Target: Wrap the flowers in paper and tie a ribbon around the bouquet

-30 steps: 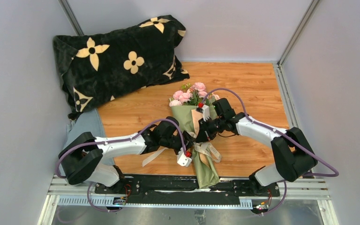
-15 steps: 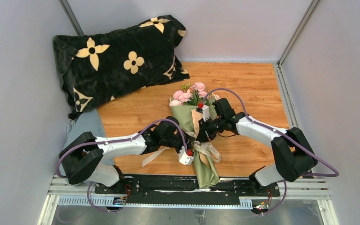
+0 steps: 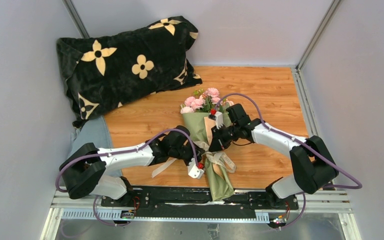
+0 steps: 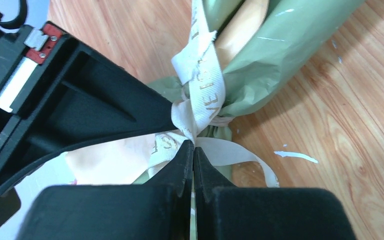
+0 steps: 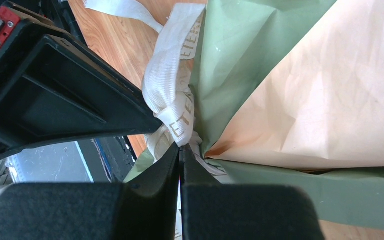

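Jaws pressed together, fingertip to fingertip, the left gripper (image 4: 193, 147) and the right gripper (image 5: 180, 148) each pinch the cream ribbon (image 4: 206, 87) where it is knotted around the narrow waist of the bouquet (image 3: 196, 125). The two grippers meet nose to nose at the knot, the left from the left side and the right from the right. Printed lettering shows on the ribbon, and its loose ends trail onto the wood on either side of the stem end.

The bouquet lies on the wooden table (image 3: 270, 100), midway between the two arms. Its pink and cream flowers (image 3: 202, 100) point toward the far wall, and its tapered lower end reaches the near edge. Green paper (image 5: 230, 60) forms the outer wrap, with tan paper (image 5: 330, 100) layered inside it.

Purple cables (image 3: 240, 96) loop over both arms. A black pillow (image 3: 125, 60) with tan flower prints sits at the far left corner, its right end close to the bouquet. A blue-grey cloth (image 3: 92, 132) lies below it along the left edge.
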You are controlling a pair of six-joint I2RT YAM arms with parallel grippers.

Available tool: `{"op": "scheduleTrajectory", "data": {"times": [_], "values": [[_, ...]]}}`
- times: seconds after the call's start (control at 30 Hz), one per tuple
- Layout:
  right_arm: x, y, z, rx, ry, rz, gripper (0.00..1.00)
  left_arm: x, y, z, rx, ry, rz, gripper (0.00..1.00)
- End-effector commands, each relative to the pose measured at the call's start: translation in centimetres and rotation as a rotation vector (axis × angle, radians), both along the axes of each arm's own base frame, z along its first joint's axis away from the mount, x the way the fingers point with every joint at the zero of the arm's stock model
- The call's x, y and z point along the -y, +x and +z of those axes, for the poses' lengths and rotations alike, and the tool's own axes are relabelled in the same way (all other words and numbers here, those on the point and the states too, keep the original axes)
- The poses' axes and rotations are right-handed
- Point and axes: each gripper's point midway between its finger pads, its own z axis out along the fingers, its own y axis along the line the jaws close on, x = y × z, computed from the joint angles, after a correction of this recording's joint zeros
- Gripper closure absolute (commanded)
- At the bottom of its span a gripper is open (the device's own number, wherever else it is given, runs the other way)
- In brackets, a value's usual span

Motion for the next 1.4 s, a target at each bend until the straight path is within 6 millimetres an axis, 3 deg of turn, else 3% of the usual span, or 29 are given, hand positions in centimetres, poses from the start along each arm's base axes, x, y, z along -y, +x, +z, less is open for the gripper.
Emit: {"op": "scheduleTrajectory", "data": {"times": [0.0, 0.33, 0.6, 0.83, 0.87, 0.97, 1.13, 1.27, 1.37], "values": [[0.4, 0.2, -0.4, 0.009, -0.039, -0.01, 0.97, -1.7, -1.0, -3.0, -0.028, 0.091, -0.011, 1.0], [0.2, 0.1, 0.2, 0.015, -0.013, -0.012, 0.99, -1.0, -0.4, -3.4, 0.011, 0.077, -0.025, 1.0], [1.6, 1.0, 1.6, 0.088, -0.051, -0.059, 1.0, -1.3, -0.5, -3.5, 0.014, 0.08, -0.023, 1.0], [1.9, 0.9, 1.0, 0.066, -0.063, -0.071, 1.0, -1.1, -0.9, -2.5, -0.006, 0.047, -0.023, 1.0], [1.9, 1.0, 1.0, 0.073, -0.066, -0.074, 1.0, -1.2, -1.0, -2.1, -0.007, 0.043, -0.02, 0.95], [1.9, 1.1, 1.4, 0.087, -0.059, -0.075, 1.0, -2.3, -1.1, -1.2, -0.043, 0.075, 0.035, 0.64], [1.8, 0.9, 1.2, 0.081, -0.052, -0.069, 1.0, -5.9, 1.1, 0.9, -0.105, 0.086, 0.298, 0.42], [1.4, 1.1, 1.2, 0.072, -0.039, -0.064, 1.0, -8.6, 2.2, -2.5, -0.189, 0.196, 0.477, 0.33], [1.3, 1.1, 1.4, 0.073, -0.035, -0.06, 1.0, -8.8, 3.3, -4.4, -0.248, 0.246, 0.572, 0.27]]}}
